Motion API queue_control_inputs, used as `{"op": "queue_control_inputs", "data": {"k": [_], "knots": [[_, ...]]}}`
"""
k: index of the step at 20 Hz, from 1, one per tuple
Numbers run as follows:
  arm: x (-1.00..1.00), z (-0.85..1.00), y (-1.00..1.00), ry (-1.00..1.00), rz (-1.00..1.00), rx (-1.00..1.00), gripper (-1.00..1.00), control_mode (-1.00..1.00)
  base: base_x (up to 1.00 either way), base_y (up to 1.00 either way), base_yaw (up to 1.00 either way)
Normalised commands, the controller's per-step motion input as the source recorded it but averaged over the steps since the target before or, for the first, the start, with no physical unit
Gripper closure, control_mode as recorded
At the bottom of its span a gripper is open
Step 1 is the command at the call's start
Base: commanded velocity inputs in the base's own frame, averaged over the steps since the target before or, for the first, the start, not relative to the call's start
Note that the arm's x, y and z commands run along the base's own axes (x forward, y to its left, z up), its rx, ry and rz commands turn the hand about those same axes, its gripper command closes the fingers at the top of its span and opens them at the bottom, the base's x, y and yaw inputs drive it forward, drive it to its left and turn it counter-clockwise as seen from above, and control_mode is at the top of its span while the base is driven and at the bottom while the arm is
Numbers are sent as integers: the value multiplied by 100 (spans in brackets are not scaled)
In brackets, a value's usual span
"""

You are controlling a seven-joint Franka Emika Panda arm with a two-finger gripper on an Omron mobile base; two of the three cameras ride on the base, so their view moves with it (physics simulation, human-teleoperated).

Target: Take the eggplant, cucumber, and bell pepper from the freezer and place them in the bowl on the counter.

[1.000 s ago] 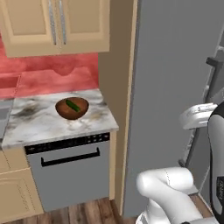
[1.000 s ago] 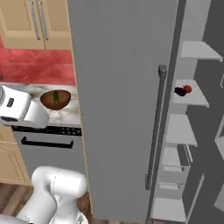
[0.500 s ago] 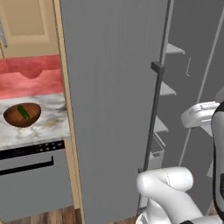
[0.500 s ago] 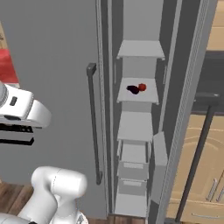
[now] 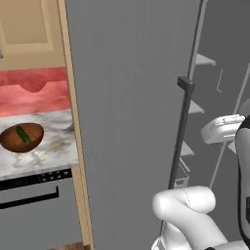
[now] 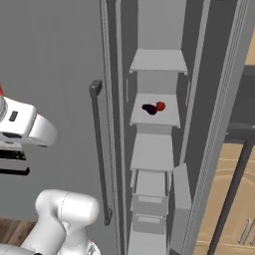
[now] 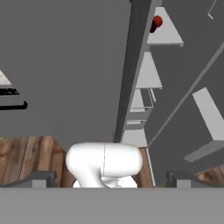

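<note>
The cucumber (image 5: 22, 134) lies in the brown bowl (image 5: 12, 141) on the marble counter (image 5: 46, 157) at the left. The freezer (image 6: 60, 60) stands open beside its bar handle (image 6: 98, 149). On a middle inner shelf (image 6: 167, 118) the dark eggplant (image 6: 149, 109) and the red bell pepper (image 6: 160, 105) lie touching. In the hand view they sit far off at the top, bell pepper (image 7: 158, 20) and eggplant (image 7: 152, 27). My gripper (image 7: 111, 180) is open, its fingertips (image 7: 43, 178) spread wide with nothing between them, well away from the shelf.
A dishwasher front (image 5: 29, 210) sits under the counter. The swung-open freezer door (image 6: 219, 114) and tan cabinets (image 6: 234, 219) stand at the right. Lower shelves and drawers (image 6: 149, 194) fill the freezer's bottom. Wooden floor (image 7: 26, 157) lies below.
The whole picture has shifted: the base has driven right, so counter and bowl slid to the left edge and the open freezer now faces me. The vegetables have not moved.
</note>
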Motion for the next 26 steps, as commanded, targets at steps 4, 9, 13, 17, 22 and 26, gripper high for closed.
{"op": "queue_control_inputs", "data": {"k": [4, 9, 13, 17, 22, 26], "knots": [[0, 0, 0, 0, 0, 0, -100, 100, 64, -35, 3], [0, 0, 0, 0, 0, 0, -100, 100, 36, -58, 2], [0, 0, 0, 0, 0, 0, -100, 100, 24, -72, 0], [0, 0, 0, 0, 0, 0, -100, 100, 25, -61, 0], [0, 0, 0, 0, 0, 0, -100, 100, 25, -62, -4], [0, 0, 0, 0, 0, 0, -100, 100, 21, -59, -11]]}}
